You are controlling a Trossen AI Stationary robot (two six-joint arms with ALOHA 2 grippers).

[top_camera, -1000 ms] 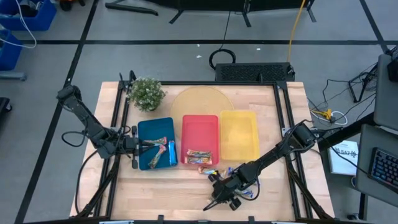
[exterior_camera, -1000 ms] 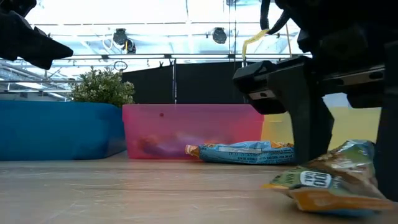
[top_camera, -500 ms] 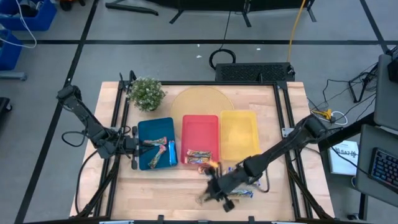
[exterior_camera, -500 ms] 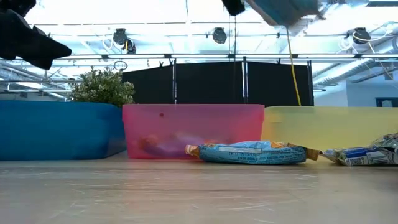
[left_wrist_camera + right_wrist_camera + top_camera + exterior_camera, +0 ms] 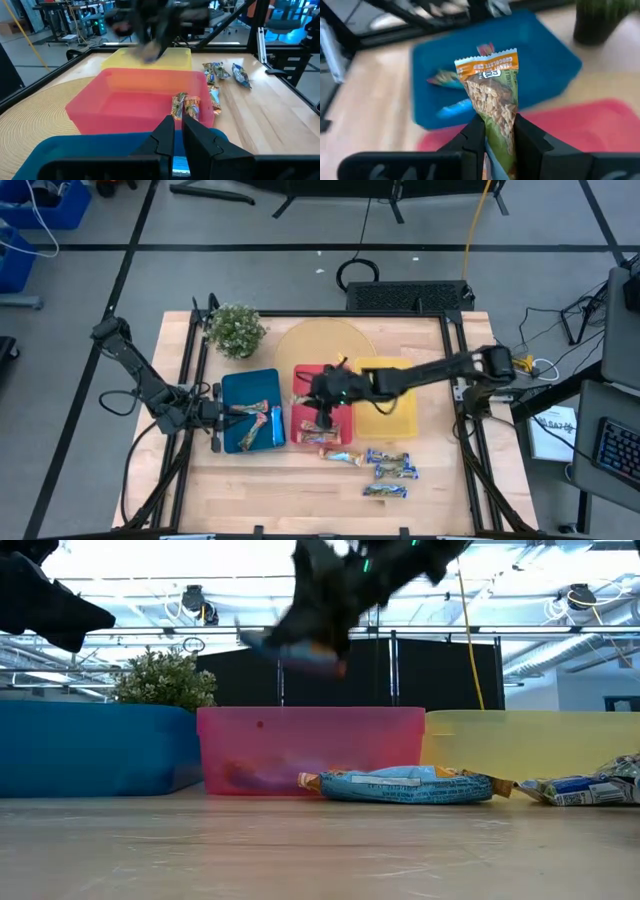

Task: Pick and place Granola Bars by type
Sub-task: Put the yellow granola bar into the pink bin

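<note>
Now your right pincer (image 5: 322, 395) hangs above the red tray (image 5: 322, 380), fingers clamped on a green-and-orange granola bar (image 5: 492, 95). Your left pincer (image 5: 222, 412) sits at the blue tray (image 5: 240, 385) beside the red one, fingers nearly together, holding nothing visible. Three blue-white bars (image 5: 390, 470) lie on the table (image 5: 260, 490) near the red tray.

Wooden counter (image 5: 250, 480), dark-framed. On it: potted plant (image 5: 237, 329), round woven mat (image 5: 310, 345), blue tray (image 5: 250, 410), red tray (image 5: 321, 385), yellow tray (image 5: 385, 395) side by side. Four loose granola bars (image 5: 390, 470) lie before the trays.
</note>
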